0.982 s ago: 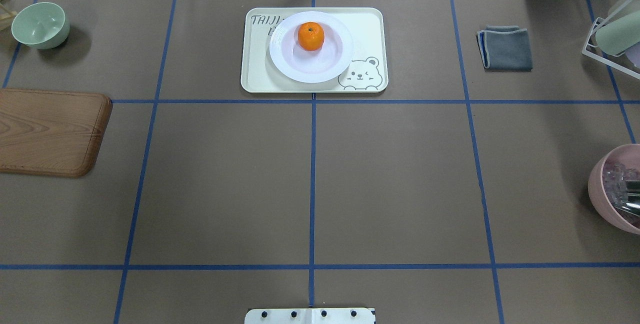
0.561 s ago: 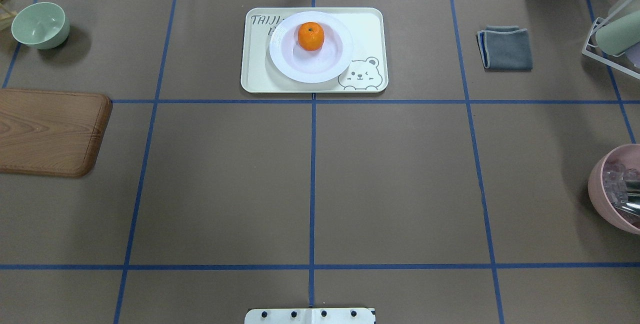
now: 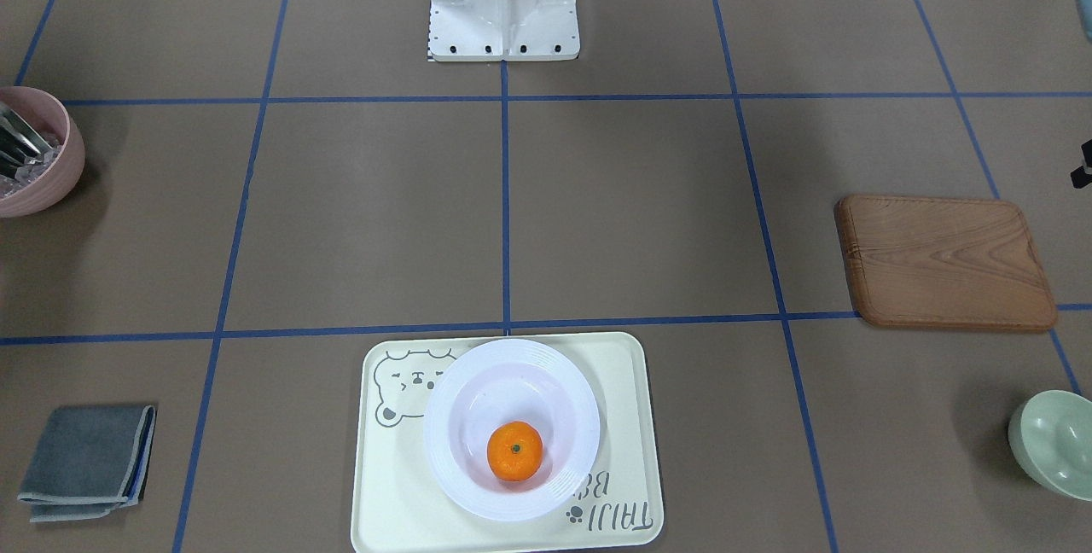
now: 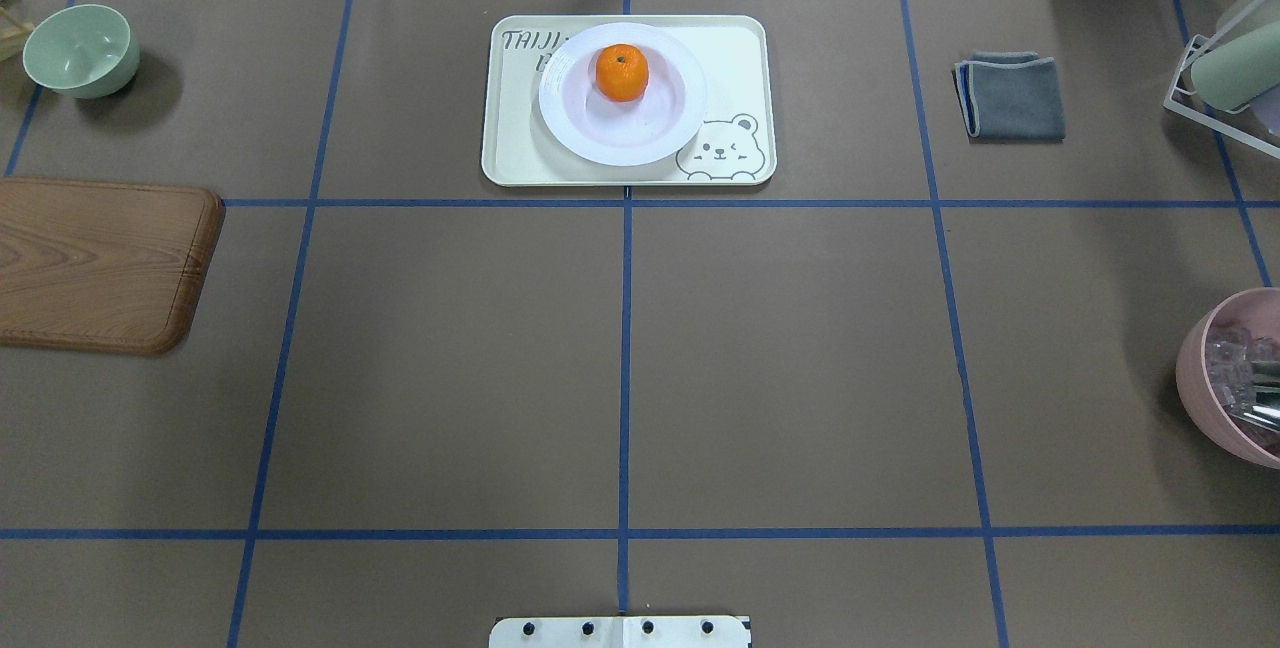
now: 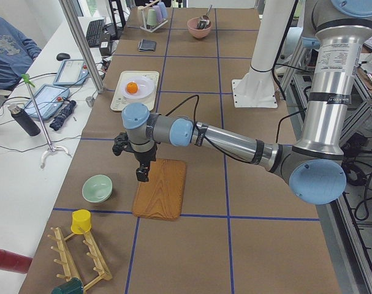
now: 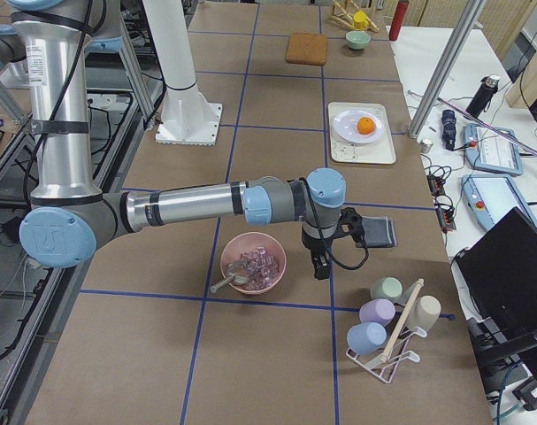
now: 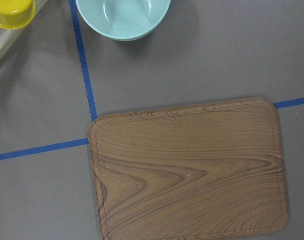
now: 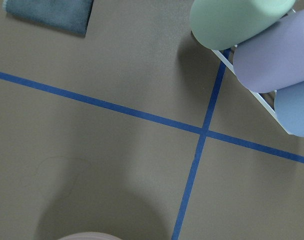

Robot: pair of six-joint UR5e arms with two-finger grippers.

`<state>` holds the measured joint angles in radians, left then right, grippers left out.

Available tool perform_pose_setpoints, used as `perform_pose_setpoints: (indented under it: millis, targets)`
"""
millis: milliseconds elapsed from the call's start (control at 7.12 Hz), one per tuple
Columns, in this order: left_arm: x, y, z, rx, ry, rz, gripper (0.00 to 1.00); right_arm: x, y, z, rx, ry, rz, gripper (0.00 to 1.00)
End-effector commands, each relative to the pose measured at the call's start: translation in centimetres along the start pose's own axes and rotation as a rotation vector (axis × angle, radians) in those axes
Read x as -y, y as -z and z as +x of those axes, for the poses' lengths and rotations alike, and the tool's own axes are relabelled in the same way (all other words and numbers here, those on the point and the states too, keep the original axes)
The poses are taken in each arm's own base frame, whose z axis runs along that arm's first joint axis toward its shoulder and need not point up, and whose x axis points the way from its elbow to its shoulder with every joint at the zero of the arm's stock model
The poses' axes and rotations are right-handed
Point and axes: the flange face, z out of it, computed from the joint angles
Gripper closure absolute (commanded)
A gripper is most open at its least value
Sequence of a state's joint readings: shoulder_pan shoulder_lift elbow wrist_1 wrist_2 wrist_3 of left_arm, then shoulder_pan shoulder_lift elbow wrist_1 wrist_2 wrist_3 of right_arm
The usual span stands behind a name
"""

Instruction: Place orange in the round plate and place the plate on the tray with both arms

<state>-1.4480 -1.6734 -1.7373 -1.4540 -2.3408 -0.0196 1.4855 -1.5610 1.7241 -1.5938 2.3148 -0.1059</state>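
The orange (image 4: 622,72) rests in the sunken centre of the round plate (image 4: 600,133). The plate stands on the cream tray (image 4: 510,148) at the table's far middle. The front-facing view shows the same orange (image 3: 514,451), plate (image 3: 461,399) and tray (image 3: 384,493). My left gripper (image 5: 143,174) hangs over the wooden board, far from the tray. Between the pink bowl and the grey cloth my right gripper (image 6: 321,264) hovers, also far from the tray. Both grippers show only in the side views, and they are open.
A wooden board (image 4: 95,263) and a pale green bowl (image 4: 80,48) lie at the left. A folded grey cloth (image 4: 1012,96), a cup rack (image 4: 1225,78) and a pink bowl (image 4: 1225,378) of clear pieces are at the right. The robot base plate (image 4: 620,631) is at the near edge.
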Motion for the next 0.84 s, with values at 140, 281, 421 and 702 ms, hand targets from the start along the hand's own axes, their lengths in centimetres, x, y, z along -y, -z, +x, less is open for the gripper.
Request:
perform_pose_setpoints:
  millis: [140, 281, 421, 702]
  targets:
    - [-3.1, 0.1, -3.0, 0.006, 0.026, 0.004, 0.02, -1.3, 0.1, -0.4, 0.011, 0.000, 0.000, 0.00]
    - [-3.6, -0.5, -3.7, 0.005, 0.032, -0.011, 0.02, -1.9, 0.2, -0.9, 0.011, 0.005, 0.001, 0.00]
    - [-4.0, -0.5, -4.1, 0.006, 0.039, -0.010, 0.02, -1.9, 0.0, -1.2, 0.013, 0.006, -0.004, 0.00]
    - [-4.8, -0.1, -5.2, 0.008, -0.005, -0.009, 0.02, -1.9, 0.1, -1.5, 0.014, -0.035, -0.008, 0.00]
